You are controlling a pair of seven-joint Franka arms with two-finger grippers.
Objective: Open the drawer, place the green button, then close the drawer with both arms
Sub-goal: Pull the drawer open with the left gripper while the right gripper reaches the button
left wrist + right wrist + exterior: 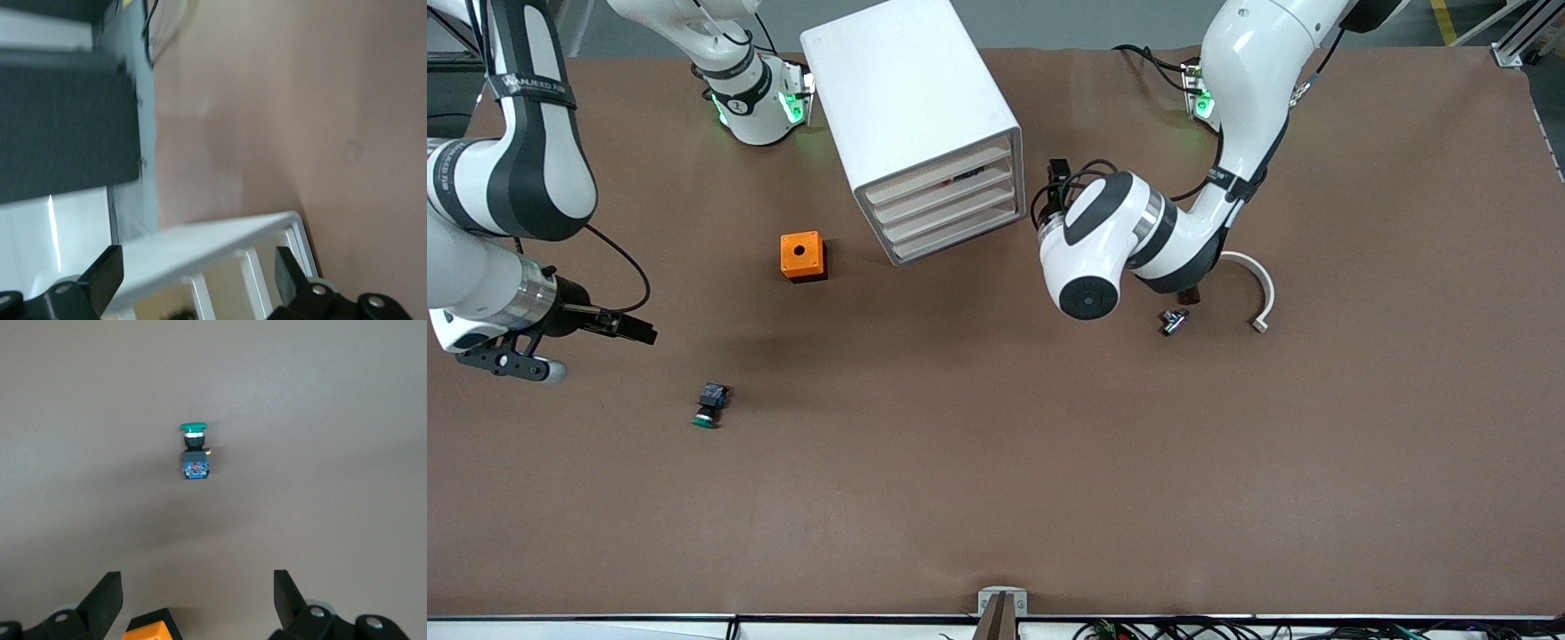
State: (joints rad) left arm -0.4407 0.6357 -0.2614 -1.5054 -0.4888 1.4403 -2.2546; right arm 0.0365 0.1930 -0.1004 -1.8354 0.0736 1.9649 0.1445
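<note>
Lowest in the front view, and so nearest that camera, lies one button [711, 405] with a green cap, on its side on the brown table [996, 498] toward the right arm's end. One orange cube [802, 256] with a hole sits farther from the camera than the button. One white cabinet [914, 124] stands between the two arm bases, with four drawers [945, 206] stacked in its front; all four look closed, and something dark shows in the gap above the second, too small to make out. One small black-and-silver part [1174, 321] and one white curved piece [1258, 289] lie toward the left arm's end; the left arm covers part of the curved piece.

Two grippers are present. The right gripper [636, 331] hangs over the table between the cube and the button, jaws spread wide and empty; its wrist view shows the button [194, 452] between the finger tips and a cut-off corner of the cube [152, 629]. The left gripper [200, 273] is mostly hidden under its own wrist in the front view; its wrist view, blurred, shows wide, empty jaws in front of the cabinet [213, 250].
</note>
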